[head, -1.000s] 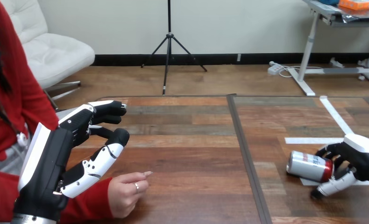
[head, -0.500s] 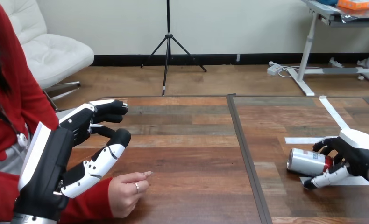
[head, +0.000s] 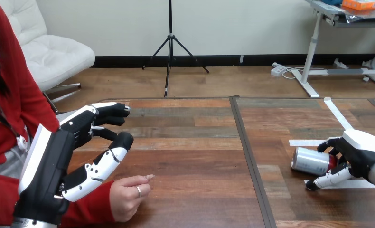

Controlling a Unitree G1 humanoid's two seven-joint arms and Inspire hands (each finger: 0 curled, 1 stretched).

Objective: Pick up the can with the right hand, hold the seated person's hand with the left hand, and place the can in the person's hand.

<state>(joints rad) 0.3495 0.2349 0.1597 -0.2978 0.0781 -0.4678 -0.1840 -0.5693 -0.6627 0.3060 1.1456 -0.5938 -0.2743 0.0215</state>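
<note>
A silver can with a red end (head: 311, 161) lies on its side on the table's right half. My right hand (head: 361, 153) is at the can's right end, its fingers curled over the far side and its thumb stretched along the table in front of the can. At the left, my left hand (head: 57, 161) hovers with fingers relaxed and spread, holding nothing. Just below and right of it, the person's hand (head: 128, 194) rests on the table, loosely curled, apart from my left hand.
White tape strips (head: 314, 142) mark the table near the can. A dark seam (head: 249, 156) runs down the table's middle. The person's red sleeve (head: 88, 209) lies along the front left edge.
My right hand has closed in on the can, and its thumb has slid left along the table. The can has shifted slightly. My left hand and the person's hand have stayed put.
</note>
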